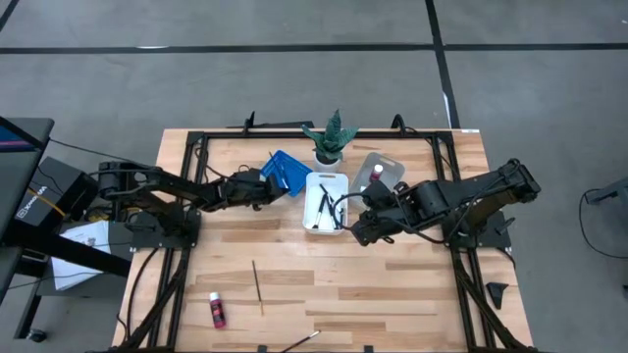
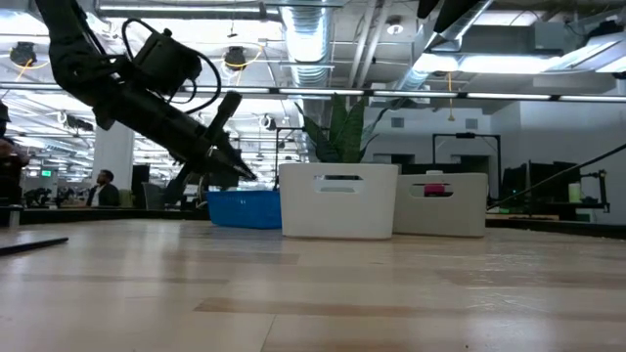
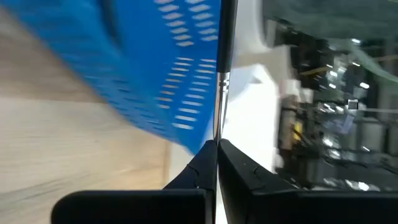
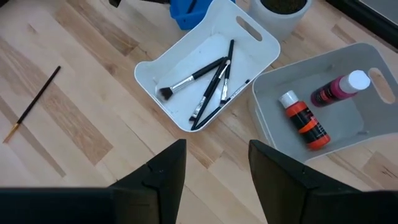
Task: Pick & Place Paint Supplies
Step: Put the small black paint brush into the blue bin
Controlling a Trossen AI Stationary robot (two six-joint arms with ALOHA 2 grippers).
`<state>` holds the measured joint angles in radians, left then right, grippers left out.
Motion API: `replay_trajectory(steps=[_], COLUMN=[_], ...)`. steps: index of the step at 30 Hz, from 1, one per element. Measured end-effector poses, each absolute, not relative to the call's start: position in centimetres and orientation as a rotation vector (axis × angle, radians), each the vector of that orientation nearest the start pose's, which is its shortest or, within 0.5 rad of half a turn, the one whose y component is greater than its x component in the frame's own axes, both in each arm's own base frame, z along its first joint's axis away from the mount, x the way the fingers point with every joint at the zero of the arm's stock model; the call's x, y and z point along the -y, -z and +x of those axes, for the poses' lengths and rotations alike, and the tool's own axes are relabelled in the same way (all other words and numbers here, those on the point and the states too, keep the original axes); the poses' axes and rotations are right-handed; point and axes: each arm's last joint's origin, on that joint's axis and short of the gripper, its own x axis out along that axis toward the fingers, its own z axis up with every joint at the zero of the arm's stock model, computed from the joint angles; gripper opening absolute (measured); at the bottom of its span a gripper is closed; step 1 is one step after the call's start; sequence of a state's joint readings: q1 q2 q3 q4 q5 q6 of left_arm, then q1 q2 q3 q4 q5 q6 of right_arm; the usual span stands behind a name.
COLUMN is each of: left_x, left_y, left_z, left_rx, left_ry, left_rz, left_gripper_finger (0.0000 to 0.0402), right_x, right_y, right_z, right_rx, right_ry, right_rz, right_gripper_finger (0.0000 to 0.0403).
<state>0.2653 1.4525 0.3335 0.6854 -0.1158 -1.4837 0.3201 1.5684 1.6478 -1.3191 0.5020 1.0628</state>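
Wooden tabletop [image 1: 392, 294] is carrying the whole job, and we are reading it from left to right. Near the front edge a red bottle [image 1: 217, 310] and one loose paintbrush [image 1: 258, 286] are lying unsorted, with another brush [image 1: 304, 339] at the very front.

Further along, the left gripper [image 1: 267, 185] is hanging beside the blue tray [image 1: 286, 170], its jaws pressed together on a thin dark paintbrush [image 3: 222, 68] that is standing out beyond the fingertips.

We are judging the brush to be on its way to the white tray [image 1: 340, 177], where several brushes [image 4: 211, 87] are already lying. The grip is narrow and sits at one end, so the brush could pivot, snag the blue tray's wall or tip over the white rim.

To the right, the right gripper [image 4: 214, 165] is hovering with its jaws apart and empty above the near side of the white tray. Both arms are crowding that tray, so contact between them is a risk. Two bottles [image 4: 305, 121] are resting in the grey tray [image 4: 373, 140].
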Motion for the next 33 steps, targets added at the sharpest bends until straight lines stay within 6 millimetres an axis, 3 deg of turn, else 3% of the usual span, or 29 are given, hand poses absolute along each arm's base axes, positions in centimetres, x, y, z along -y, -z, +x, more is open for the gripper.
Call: replay_trajectory(steps=[10, 25, 33], left_x=[-6.71, -6.71, -6.76], left_y=[-12.72, -13.04, -13.42], left_z=[22.57, 22.74, 23.49], left_rx=[-0.066, -0.046, -0.158], left_ry=[-0.7, -0.659, -0.632], left_rz=[-1.478, -1.491, -1.423], left_gripper_finger=[0.0, 0.0, 0.0], right_x=[-7.35, -7.35, -7.28], right_y=[-35.88, -35.88, -35.88], right_z=[28.04, 28.04, 28.05], right_rx=[-0.9, -0.906, -0.915], right_ry=[0.713, 0.703, 0.694], right_rz=[0.439, 0.422, 0.4], right_gripper_finger=[0.017, 0.017, 0.017])
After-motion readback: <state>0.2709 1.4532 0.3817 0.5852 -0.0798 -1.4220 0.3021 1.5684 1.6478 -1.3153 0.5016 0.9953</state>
